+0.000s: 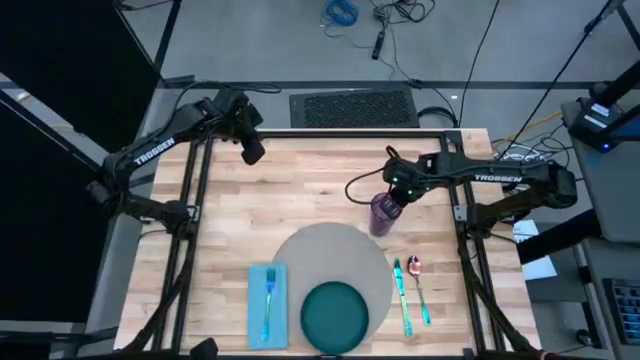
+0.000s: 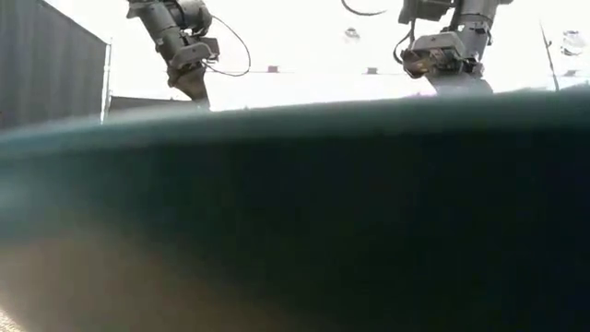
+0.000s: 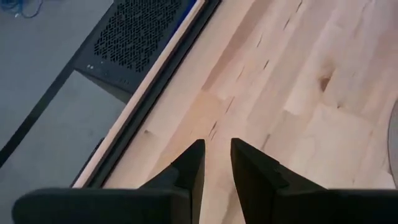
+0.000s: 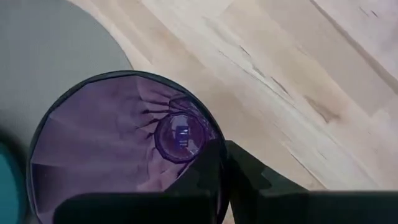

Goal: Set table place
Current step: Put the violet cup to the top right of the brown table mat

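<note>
The right pincer (image 1: 388, 205) is clamped on the rim of the small purple faceted cup (image 1: 382, 213), one finger inside the wall and one outside, as the right wrist view shows. The cup sits at the far right edge of the large round grey mat (image 1: 330, 258); whether its base touches the light wooden butcher-block tabletop (image 1: 300, 190) or hangs just above it cannot be told. The rest of the place looks laid: the dark teal round plate (image 1: 335, 312) lies on the near part of the mat, the light blue cloth napkin (image 1: 267, 305) carrying a blue-handled fork (image 1: 269, 300) lies just left of the mat, and a blue-handled knife (image 1: 401, 296) and a spoon (image 1: 418, 288) lie just right of it.

The step in hand seems to be setting down the cup. To do it well, keep the cup upright, since a grip on one wall tips it easily. Lower it straight until the whole base rests flat on the wood beside the mat, not half on the mat's edge, where it would lean. Keep it beyond the knife and spoon tips. Then part the fingers gently and lift straight up, so the inner finger does not drag the rim.

The left pincer (image 1: 252, 152) waits over the far left corner of the tabletop, well apart from the mat, its fingers slightly apart and holding nothing.
</note>
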Tool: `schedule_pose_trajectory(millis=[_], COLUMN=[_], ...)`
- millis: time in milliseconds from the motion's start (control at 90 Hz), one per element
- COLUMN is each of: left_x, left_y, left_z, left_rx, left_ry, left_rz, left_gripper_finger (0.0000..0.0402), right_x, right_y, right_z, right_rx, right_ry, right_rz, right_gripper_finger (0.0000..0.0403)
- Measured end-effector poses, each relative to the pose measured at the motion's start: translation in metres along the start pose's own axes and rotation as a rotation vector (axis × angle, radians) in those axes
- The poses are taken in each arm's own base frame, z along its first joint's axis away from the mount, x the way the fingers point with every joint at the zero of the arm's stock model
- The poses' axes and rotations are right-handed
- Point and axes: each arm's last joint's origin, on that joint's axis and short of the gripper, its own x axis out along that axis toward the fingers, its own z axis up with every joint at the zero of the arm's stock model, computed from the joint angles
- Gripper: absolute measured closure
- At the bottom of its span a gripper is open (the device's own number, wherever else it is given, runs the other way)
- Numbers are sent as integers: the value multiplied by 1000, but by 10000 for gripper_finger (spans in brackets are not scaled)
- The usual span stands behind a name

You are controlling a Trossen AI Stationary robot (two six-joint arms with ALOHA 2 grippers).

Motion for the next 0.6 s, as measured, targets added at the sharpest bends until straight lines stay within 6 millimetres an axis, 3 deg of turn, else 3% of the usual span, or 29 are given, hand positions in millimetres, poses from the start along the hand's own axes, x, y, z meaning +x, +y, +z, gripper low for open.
schedule_pose_trajectory(millis=[244, 600], left_x=[0, 0], left_y=[0, 0], left_z=[2, 2], left_rx=[2, -1], left_ry=[-16, -16], left_rz=[5, 4], left_gripper_finger=[337, 337], right_x=[0, 0], right_y=[2, 2], right_z=[0, 0], right_rx=[-3, 22], right_ry=[-12, -12], right_rz=[8, 9], right_gripper_finger=[398, 345])
